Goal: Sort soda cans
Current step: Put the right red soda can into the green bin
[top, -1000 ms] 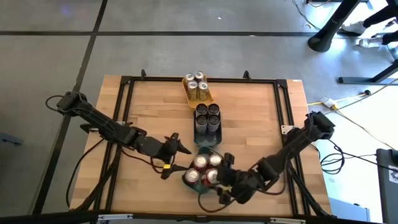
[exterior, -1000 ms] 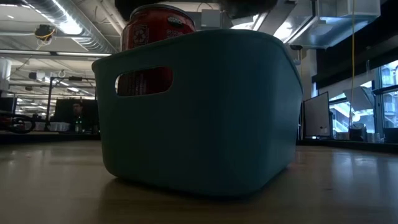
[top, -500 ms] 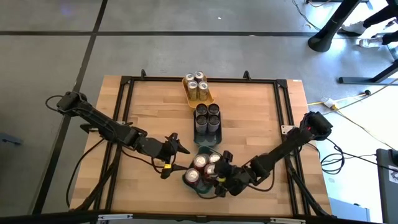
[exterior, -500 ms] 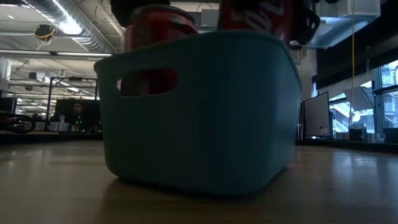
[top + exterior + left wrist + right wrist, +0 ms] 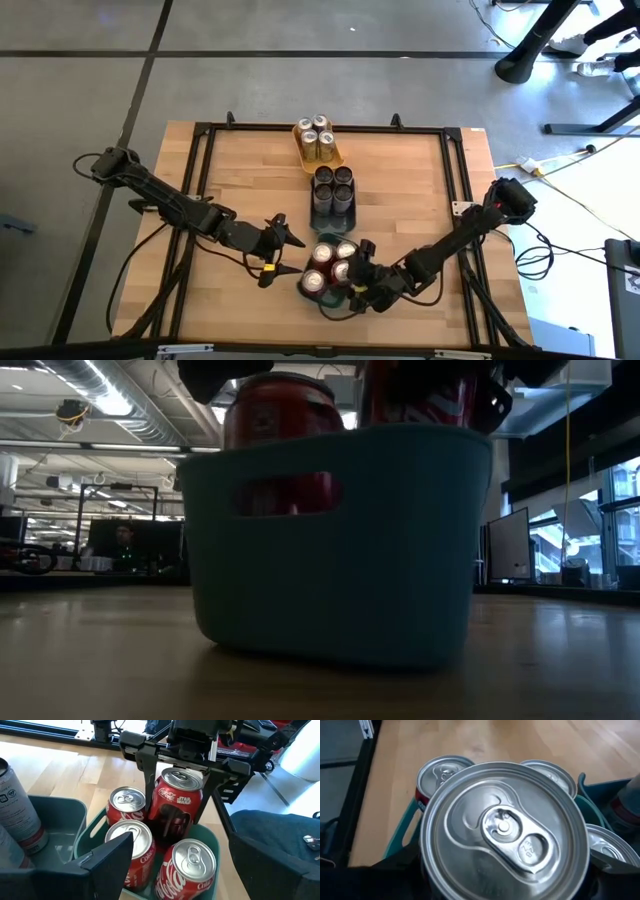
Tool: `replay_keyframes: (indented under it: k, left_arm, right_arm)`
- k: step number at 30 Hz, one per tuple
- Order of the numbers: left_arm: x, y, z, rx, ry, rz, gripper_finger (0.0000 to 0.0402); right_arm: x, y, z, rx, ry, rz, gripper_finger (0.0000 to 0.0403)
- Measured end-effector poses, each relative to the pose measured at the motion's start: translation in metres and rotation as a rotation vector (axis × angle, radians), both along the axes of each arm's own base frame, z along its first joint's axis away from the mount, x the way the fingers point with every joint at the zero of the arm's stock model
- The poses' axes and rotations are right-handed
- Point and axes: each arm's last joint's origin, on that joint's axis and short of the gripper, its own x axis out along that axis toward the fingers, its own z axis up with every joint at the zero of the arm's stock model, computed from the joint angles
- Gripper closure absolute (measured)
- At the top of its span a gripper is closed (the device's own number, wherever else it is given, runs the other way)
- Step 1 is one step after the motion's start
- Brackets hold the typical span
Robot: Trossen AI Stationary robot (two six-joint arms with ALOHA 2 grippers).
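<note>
Teal plastic tray [image 5: 322, 301] sits near the six o'clock edge of the wooden surface [image 5: 250, 190], holding three red cans, while the right gripper [image 5: 181, 770] has its jaws closed around the sides of a fourth red can [image 5: 176, 805] still down in the tray's right-hand corner. Left gripper [image 5: 283, 235], at the tray's nine o'clock, waits with jaws wide. Smooth thin aluminium looks slippery and dentable, and the can is probably heavy if full, so mid-body is likely the safest grip.

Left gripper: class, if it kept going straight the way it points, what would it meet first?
Probably the red cans in the teal tray; the left gripper, open, points at them, though depth is unclear. The right gripper holds another red can there.
</note>
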Motion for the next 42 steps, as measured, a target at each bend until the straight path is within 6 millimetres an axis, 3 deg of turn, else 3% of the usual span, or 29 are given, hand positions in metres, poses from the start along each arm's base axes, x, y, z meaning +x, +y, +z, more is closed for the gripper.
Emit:
replay_keyframes:
  k: [26,38,42]
  left_arm:
    - [0.000,0.000,0.000,-0.005,-0.003,0.002,0.0086]
    - [0.000,0.000,0.001,-0.006,-0.004,0.002,0.0086]
    - [0.000,0.000,0.001,-0.006,-0.004,0.002,0.0086]
  right_arm:
    - [0.004,0.006,-0.010,0.022,0.039,0.118,0.0109]
    - [0.000,0.010,-0.011,0.054,0.051,0.095,0.0109]
    - [0.001,0.009,-0.003,0.049,0.023,0.051,0.0109]
